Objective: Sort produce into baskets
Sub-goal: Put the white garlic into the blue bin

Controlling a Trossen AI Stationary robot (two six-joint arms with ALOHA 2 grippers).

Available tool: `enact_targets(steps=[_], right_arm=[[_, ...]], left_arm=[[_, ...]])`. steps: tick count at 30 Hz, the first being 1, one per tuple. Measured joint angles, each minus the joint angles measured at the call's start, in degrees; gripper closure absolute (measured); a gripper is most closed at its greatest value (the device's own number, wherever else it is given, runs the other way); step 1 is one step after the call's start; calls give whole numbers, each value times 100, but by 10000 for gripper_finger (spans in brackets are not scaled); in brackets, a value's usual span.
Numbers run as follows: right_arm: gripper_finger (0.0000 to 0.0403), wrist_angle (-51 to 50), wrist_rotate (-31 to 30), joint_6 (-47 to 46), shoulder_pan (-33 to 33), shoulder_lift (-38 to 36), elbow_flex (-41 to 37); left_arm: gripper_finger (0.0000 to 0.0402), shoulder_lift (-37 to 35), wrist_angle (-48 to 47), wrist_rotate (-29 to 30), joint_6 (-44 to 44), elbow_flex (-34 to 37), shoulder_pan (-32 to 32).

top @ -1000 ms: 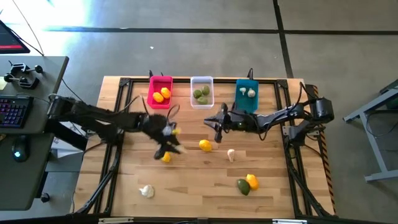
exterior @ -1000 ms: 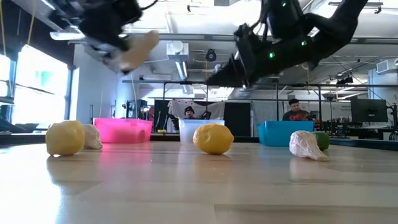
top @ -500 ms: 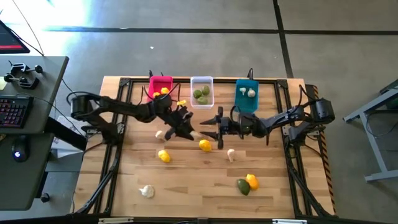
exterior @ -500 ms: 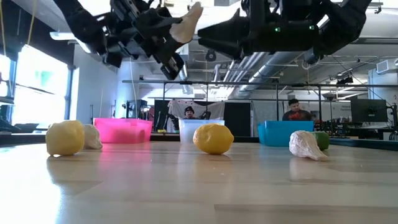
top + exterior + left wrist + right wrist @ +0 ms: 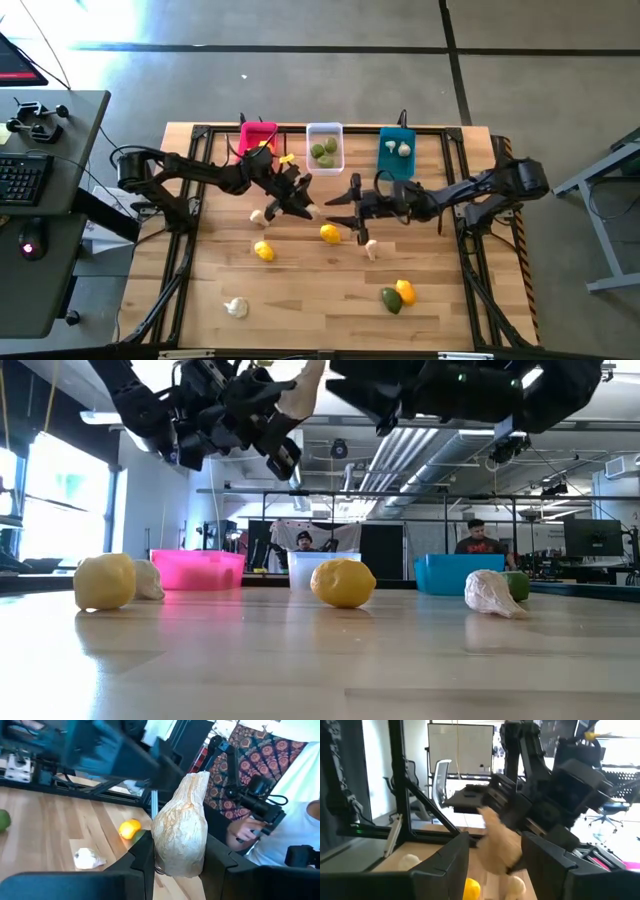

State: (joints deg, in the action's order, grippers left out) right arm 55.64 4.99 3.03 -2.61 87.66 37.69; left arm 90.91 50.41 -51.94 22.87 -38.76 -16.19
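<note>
Mid-air handover over the table centre. The left gripper (image 5: 300,203) was clamped on a knobbly off-white garlic-like piece (image 5: 181,827), held well above the wooden table (image 5: 310,290); over the last second it had risen a little. The right gripper (image 5: 345,205), fingers spread apart, had risen and faced the garlic-like piece at close range without touching it. The likely step was a transfer, since the teal blue plastic bin (image 5: 397,152) holding the other garlic-like pieces stood at the far right. A yellow lemon-like piece (image 5: 329,234) lay on the table beneath the grippers. The bright pink bin (image 5: 256,133) and translucent white bin (image 5: 325,147) stood along the far edge.
</note>
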Motion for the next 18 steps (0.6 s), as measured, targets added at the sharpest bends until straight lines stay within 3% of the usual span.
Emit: enact_targets(steps=[14, 18], right_arm=[[231, -754, -111, 447, -90, 15, 662], [250, -1019, -278, 482, -90, 19, 753]], left_arm=[[314, 7, 227, 72, -46, -127, 62], [314, 7, 207, 76, -100, -219, 59]])
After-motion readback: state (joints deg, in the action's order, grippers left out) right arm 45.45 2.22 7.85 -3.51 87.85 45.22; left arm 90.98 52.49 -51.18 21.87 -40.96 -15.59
